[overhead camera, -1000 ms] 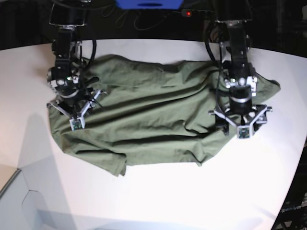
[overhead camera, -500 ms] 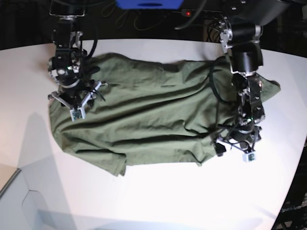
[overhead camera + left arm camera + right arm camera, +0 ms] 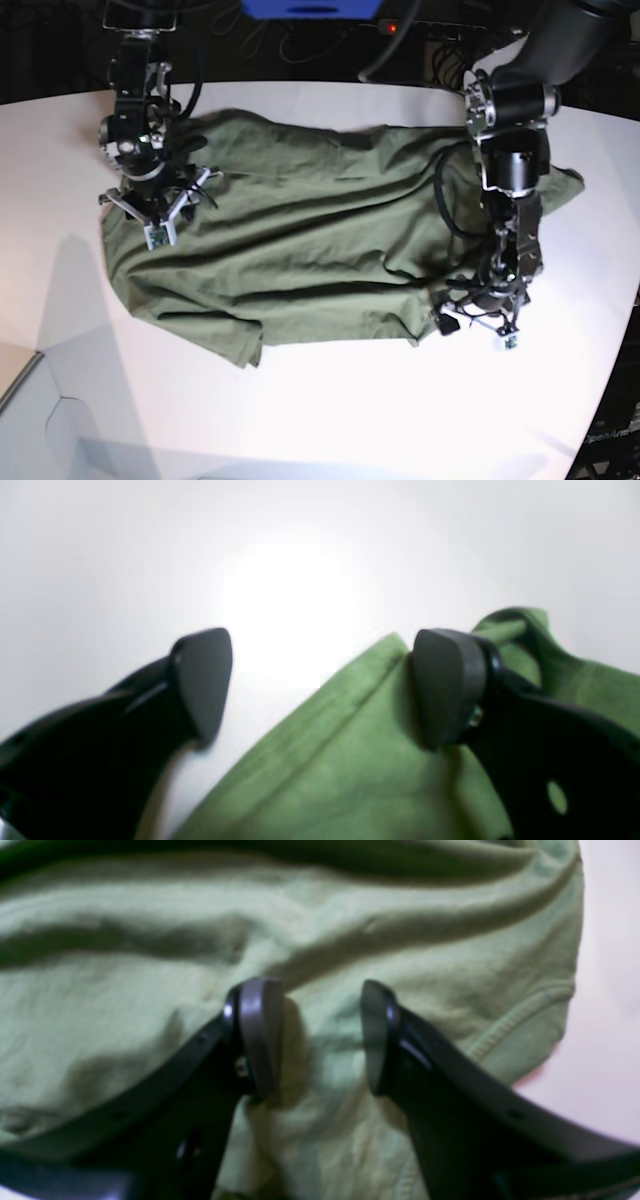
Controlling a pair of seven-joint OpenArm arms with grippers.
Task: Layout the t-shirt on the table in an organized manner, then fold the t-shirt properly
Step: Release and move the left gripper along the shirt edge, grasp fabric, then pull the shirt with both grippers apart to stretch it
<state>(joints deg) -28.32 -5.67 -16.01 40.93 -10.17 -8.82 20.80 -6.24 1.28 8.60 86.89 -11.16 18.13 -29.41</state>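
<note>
Left gripper (image 3: 478, 322) sits at the t-shirt's (image 3: 300, 250) lower corner on the base view's right side, jaws spread wide with nothing between them. Wrist view: one finger (image 3: 447, 685) rests on the shirt's hemmed edge (image 3: 320, 720), the other finger (image 3: 202, 680) stands over bare table (image 3: 150, 555) just off the cloth. No fabric pinched.

Right gripper (image 3: 155, 205) is over the shirt's opposite end, on the base view's left, jaws parted, both fingers hovering well above wrinkled cloth. Wrist view shows cloth visible through the gap between the pads (image 3: 260, 1030); cannot tell if any fold is caught there, it looks empty. A ribbed hem (image 3: 520, 1025) lies just beside that gripper, toward the shirt's edge.

Largest first: table (image 3: 330, 410), white, curved edge, shirt well inside it. T-shirt next, olive green, spread wide across the table's far half, lying flat but full of long creases, one flap (image 3: 235, 345) sticking out on the near side. Far side of the shirt nearly reaches the table's back edge. Both arms (image 3: 510, 150) come down from beyond the shirt's far side, one at each end of it, well apart.
</note>
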